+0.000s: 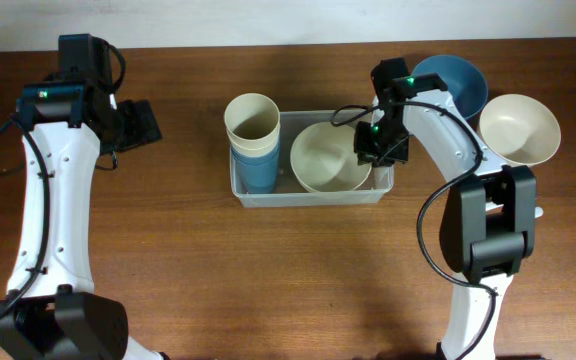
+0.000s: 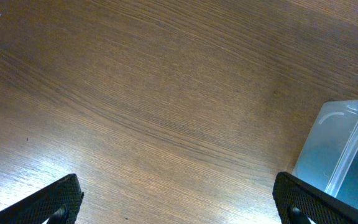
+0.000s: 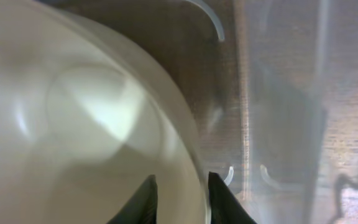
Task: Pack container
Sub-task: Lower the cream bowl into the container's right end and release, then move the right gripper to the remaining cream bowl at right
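Note:
The clear plastic container (image 1: 308, 197) sits mid-table, holding a stack of cups (image 1: 253, 125), cream on top of blue, at its left end. A cream bowl (image 1: 328, 160) fills its right half. My right gripper (image 1: 378, 150) is down at that bowl's right edge. In the right wrist view the cream bowl (image 3: 73, 124) fills the left, and the gripper (image 3: 182, 199) straddles its rim, one finger inside and one outside, slightly open with a gap wider than the rim. The container wall (image 3: 278, 124) shows just beyond. My left gripper (image 1: 143, 125) hovers wide open and empty over bare wood, left of the container (image 2: 344, 146).
A blue bowl (image 1: 458, 80) and another cream bowl (image 1: 520, 128) stand on the table to the right of the container, close behind and beside my right arm. Bare wooden tabletop lies between the left gripper (image 2: 179, 202) and the container.

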Available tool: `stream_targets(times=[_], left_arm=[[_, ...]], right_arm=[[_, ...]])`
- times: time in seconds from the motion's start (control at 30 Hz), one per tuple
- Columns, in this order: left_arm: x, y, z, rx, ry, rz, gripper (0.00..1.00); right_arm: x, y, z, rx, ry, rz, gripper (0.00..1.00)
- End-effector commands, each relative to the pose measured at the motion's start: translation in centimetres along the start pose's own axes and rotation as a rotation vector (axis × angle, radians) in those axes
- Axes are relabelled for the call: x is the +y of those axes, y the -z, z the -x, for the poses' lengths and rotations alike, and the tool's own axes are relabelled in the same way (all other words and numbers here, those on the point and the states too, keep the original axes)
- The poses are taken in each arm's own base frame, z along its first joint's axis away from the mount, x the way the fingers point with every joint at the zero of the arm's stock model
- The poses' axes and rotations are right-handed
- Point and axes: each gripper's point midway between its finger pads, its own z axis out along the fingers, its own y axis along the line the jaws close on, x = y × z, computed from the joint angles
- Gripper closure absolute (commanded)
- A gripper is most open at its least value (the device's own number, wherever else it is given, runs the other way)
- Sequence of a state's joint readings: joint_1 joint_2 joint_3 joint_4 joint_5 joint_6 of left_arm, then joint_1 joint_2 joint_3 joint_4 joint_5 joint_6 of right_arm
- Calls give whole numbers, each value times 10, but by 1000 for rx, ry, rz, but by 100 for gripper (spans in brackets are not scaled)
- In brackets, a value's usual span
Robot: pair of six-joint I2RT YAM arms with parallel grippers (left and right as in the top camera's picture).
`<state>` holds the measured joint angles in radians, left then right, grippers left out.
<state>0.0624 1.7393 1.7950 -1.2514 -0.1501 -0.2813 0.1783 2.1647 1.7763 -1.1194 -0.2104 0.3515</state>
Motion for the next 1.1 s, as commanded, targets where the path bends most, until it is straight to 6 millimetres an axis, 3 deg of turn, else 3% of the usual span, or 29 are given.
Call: stream_targets(times=[0.0,0.27,0.57,0.83,0.97,1.07], left_arm=[[3,-3,-2,7,13,8,0],[3,-3,-2,7,13,8,0],[3,-3,-2,7,13,8,0],[3,-3,-2,7,13,8,0],[3,-3,-2,7,13,8,0],[3,-3,-2,7,13,8,0]], right_arm=[[1,-3,-2,4,2,-7,77],[9,7,5,-17,8,16,77],[31,37,16,-53,35,96,72],[37,63,22,-82,40,104,70],[41,84,28,-119,52,111,70],[40,114,38,-175,44,124,69]])
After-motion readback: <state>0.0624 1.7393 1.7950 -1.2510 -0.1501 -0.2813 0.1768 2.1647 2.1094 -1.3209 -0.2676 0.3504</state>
